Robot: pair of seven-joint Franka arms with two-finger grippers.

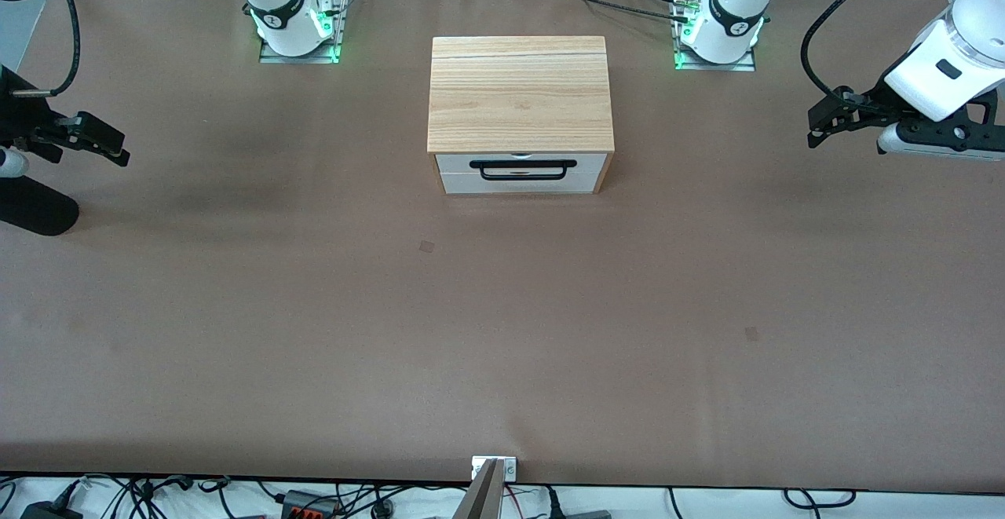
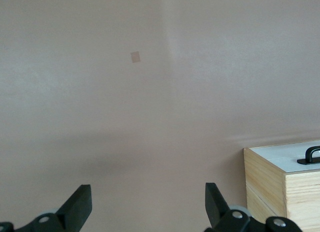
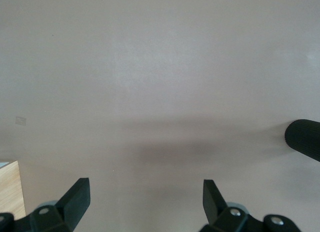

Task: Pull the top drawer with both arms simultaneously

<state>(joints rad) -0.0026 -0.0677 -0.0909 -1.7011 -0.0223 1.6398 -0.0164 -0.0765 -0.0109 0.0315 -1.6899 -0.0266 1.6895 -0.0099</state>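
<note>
The brown paper-covered counter (image 1: 314, 330) is carrying a light-wood cabinet box (image 1: 520, 95). Its white-fronted top drawer (image 1: 522, 166) with the long black bar handle (image 1: 528, 169) is sitting closed. Both white jointed arms are hanging well apart from the cabinet, one toward each end of the counter. The left tool (image 1: 820, 122) and right tool (image 1: 106, 142) are both spread wide. Only the left wrist view is catching the drawer handle; the right wrist view is showing just a cabinet corner.

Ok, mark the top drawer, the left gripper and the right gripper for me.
top drawer (image 1: 521, 162): front view, white front panel above the handle.
left gripper (image 2: 148, 204): left wrist view, midway between open fingertips.
right gripper (image 3: 146, 198): right wrist view, midway between open fingertips.
</note>
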